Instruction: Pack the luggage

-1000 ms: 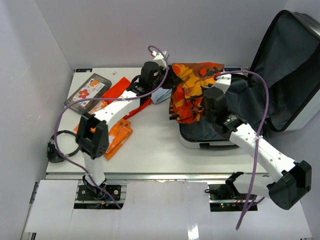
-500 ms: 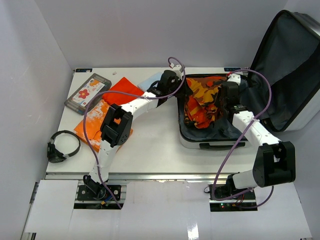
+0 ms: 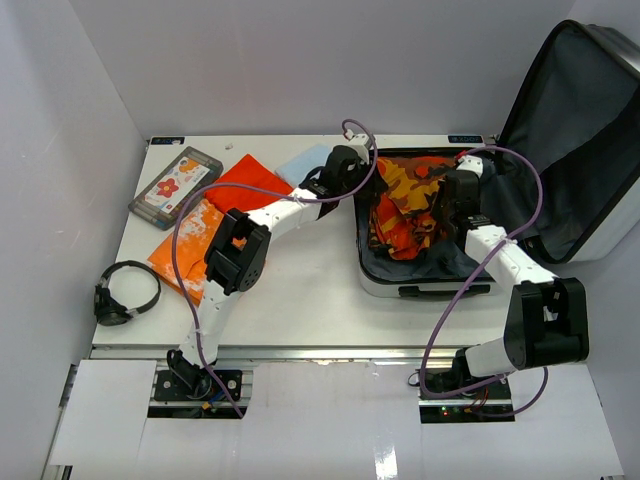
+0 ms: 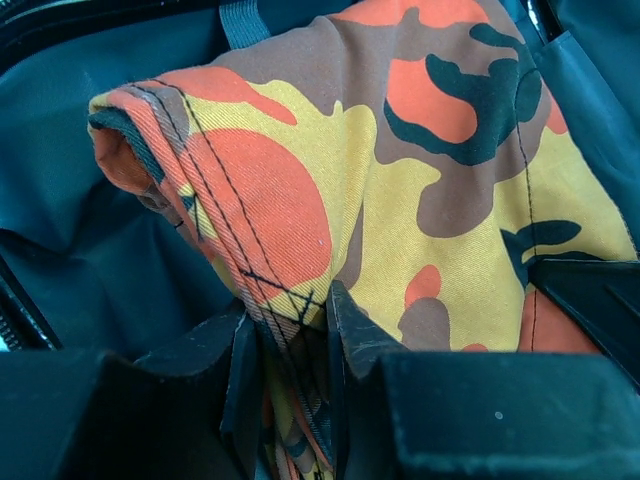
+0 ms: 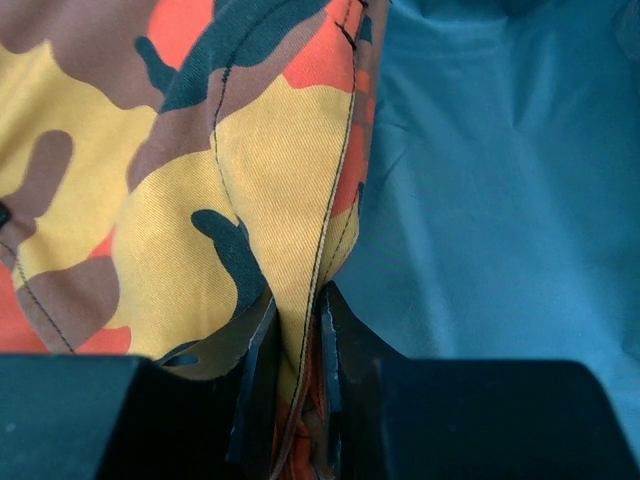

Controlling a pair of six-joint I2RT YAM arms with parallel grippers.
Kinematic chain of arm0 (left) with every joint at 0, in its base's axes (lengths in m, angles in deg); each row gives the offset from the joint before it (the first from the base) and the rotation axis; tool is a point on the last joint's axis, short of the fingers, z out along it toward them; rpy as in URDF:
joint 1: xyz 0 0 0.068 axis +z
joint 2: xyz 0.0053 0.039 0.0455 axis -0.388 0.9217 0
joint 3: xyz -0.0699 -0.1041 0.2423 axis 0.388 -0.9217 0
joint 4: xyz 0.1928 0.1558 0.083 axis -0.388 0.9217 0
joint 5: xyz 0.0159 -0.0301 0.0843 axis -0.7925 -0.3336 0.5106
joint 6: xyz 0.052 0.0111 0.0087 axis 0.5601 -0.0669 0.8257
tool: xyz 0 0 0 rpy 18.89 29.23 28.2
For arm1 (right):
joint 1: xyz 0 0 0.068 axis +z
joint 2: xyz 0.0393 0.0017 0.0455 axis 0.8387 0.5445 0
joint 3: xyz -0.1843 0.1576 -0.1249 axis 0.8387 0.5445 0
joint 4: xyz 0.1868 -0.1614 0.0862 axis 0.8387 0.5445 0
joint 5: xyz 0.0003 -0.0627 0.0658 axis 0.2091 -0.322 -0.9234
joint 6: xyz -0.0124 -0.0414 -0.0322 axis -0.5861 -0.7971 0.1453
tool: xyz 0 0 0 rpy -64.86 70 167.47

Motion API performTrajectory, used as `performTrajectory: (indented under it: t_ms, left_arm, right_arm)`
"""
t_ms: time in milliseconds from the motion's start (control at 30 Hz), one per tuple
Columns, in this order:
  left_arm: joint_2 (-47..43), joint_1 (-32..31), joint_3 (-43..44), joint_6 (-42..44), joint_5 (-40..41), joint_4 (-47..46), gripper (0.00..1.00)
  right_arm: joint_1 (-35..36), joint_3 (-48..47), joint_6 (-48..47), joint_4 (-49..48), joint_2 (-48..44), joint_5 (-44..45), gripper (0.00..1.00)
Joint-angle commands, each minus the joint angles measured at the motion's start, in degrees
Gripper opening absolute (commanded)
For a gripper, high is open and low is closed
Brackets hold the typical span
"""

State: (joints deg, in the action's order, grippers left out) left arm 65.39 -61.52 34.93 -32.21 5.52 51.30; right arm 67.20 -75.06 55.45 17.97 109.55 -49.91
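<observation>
Luggage (image 3: 400, 287) lies directly beneath camo garment (image 3: 405, 205), left fingers (image 4: 345, 335) pinching its left end, right fingers (image 5: 255, 375) its right end.

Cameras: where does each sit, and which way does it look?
Top external: high behind the robot, looking down on the table and open luggage; left arm and right arm show.
Left wrist: on the left arm, looking along the left gripper into the luggage; its jaws show.
Right wrist: on the right arm, looking along the right gripper; its jaws show.
Shared: both wrist views show the pinched camouflage cloth.
</observation>
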Motion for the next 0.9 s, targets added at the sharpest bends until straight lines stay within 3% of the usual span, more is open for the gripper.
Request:
performTrajectory:
  t_ms: [0, 67, 167, 333, 433, 600, 700, 867]
  left_arm:
    - [-0.09, 0.29, -3.32, 2.70, 3.57, -1.50, 0.37]
    - [-1.10, 0.35, -4.59, 3.00, 4.15, -1.86, 0.49]
    - [-2.57, 0.28, -5.69, 3.30, 4.89, -1.65, 0.60]
    - [-5.45, 0.28, -7.90, 3.54, 5.97, -1.87, 0.65]
    - [-7.97, 0.02, -9.30, 4.08, 6.76, -2.19, 0.66]
    - [-11.91, -0.26, -10.45, 5.29, 6.68, -1.60, 0.67]
    - [-14.30, -0.34, -10.85, 6.52, 6.86, -0.62, 0.67]
    - [-20.03, -0.38, -11.99, 7.64, 8.85, 3.59, 0.68]
  right_arm:
    - [-1.46, -0.60, 0.35, -3.49, 0.53, 2.60, 0.09]
    - [-1.77, -0.81, 0.44, -2.66, 0.90, 2.62, 0.10]
    - [-2.20, -0.48, 0.57, -2.34, 0.54, 1.90, 0.11]
    - [-2.52, 0.15, 0.15, -2.08, 0.27, -0.70, 0.13]
    - [-2.90, -0.71, -0.23, -1.15, 1.83, -1.07, 0.24]
    - [-3.69, -2.48, 1.40, 3.69, 3.05, 2.25, 0.58]
    - [-3.69, -3.02, 2.21, 5.52, 1.18, 3.69, 0.67]
    - [-3.69, -6.38, 2.78, 10.93, -1.29, 5.09, 0.70]
